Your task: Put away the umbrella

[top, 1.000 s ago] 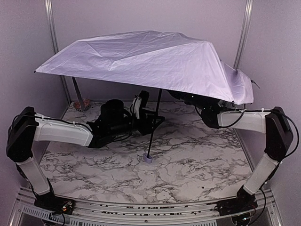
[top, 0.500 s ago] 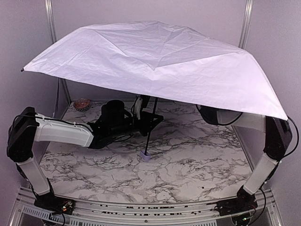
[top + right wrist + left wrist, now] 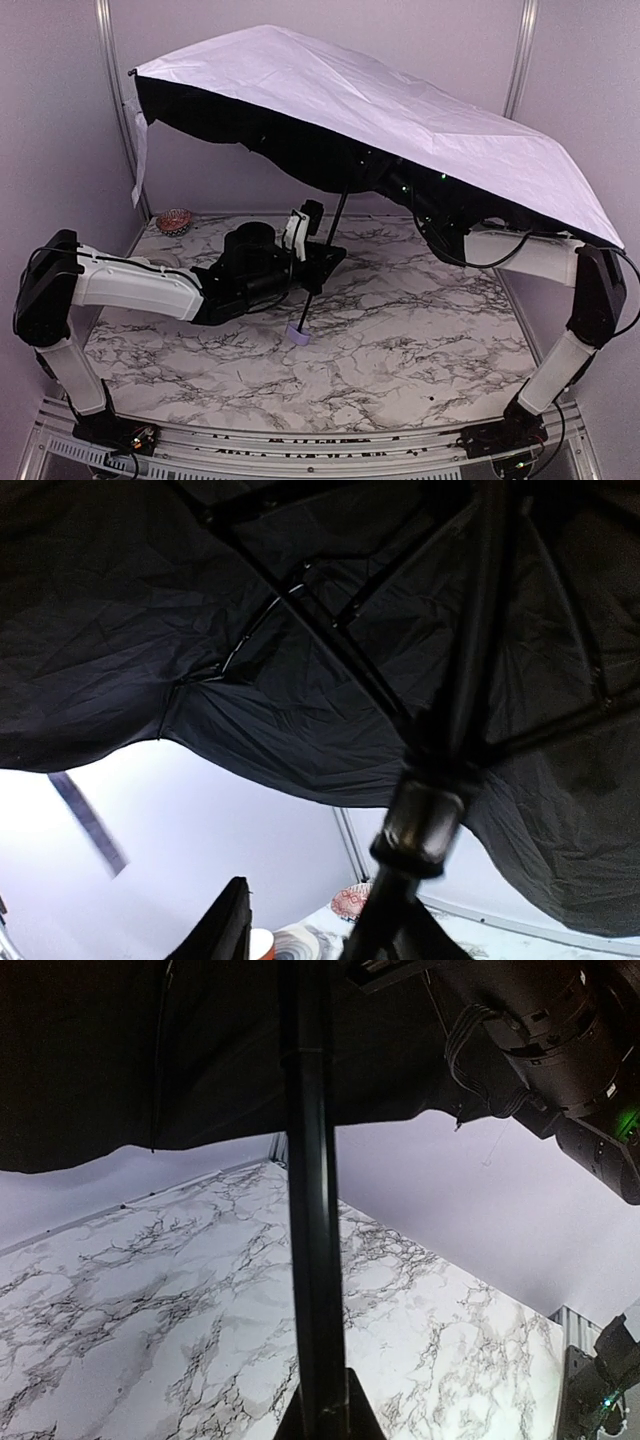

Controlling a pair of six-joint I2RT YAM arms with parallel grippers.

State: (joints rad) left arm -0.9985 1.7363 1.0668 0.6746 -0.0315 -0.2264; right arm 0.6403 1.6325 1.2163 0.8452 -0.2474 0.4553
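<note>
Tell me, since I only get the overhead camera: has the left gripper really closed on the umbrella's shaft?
Observer: Yes. The left wrist camera shows the left gripper shut on the umbrella, its black shaft rising straight out of the grip.
Operator: And the right gripper? The umbrella hides it from me.
Observer: The right wrist camera has the right gripper under the black lining, jaws apart with the shaft between them.
Operator: Anything close to it?
Observer: A thick collar on the shaft, just below where the ribs fan out.
</note>
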